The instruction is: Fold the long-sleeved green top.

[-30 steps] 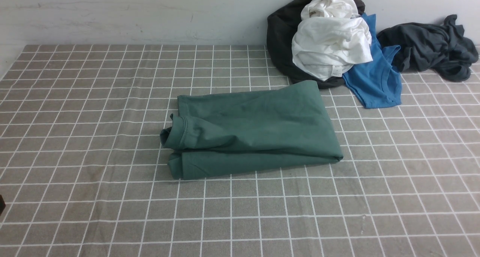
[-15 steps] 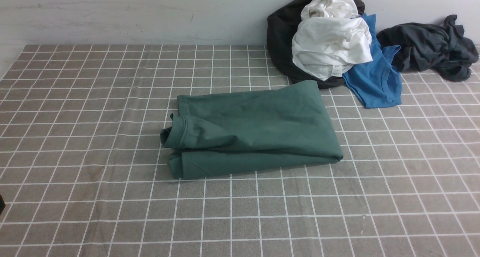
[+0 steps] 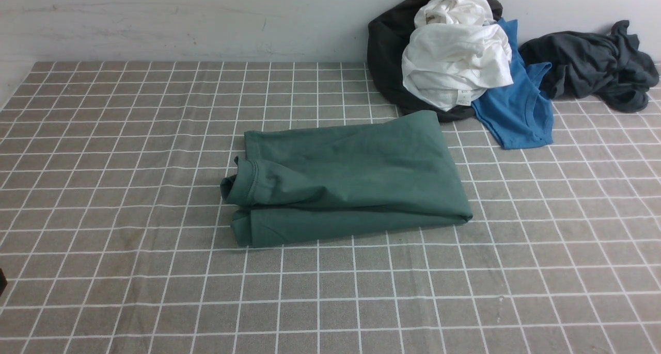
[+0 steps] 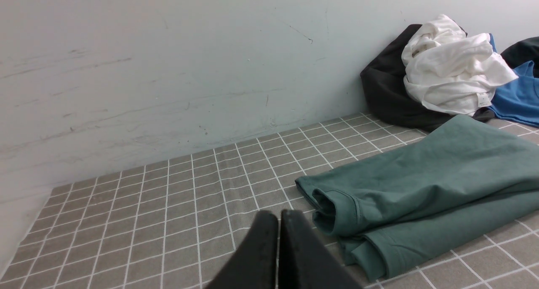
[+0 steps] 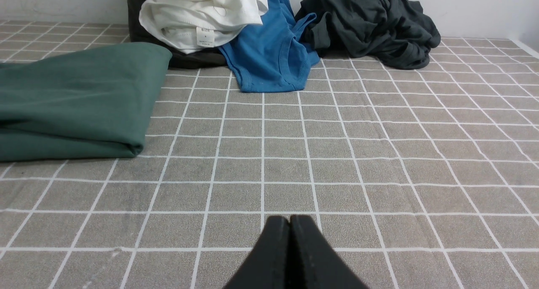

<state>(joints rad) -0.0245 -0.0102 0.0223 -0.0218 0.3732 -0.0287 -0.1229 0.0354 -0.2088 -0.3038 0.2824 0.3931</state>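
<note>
Grey grid-checked tablecloth (image 3: 129,292) below pale scuffed wall (image 3: 181,18)

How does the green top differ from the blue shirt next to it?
The green long-sleeved top is dull forest green and lies folded into a compact, layered rectangle; the blue T-shirt is bright blue and lies unfolded, crumpled. The green top sits alone mid-table, while the blue T-shirt is partly buried under the white garment by the wall. Both rest on the checked tablecloth, untouched by either hand.
</note>
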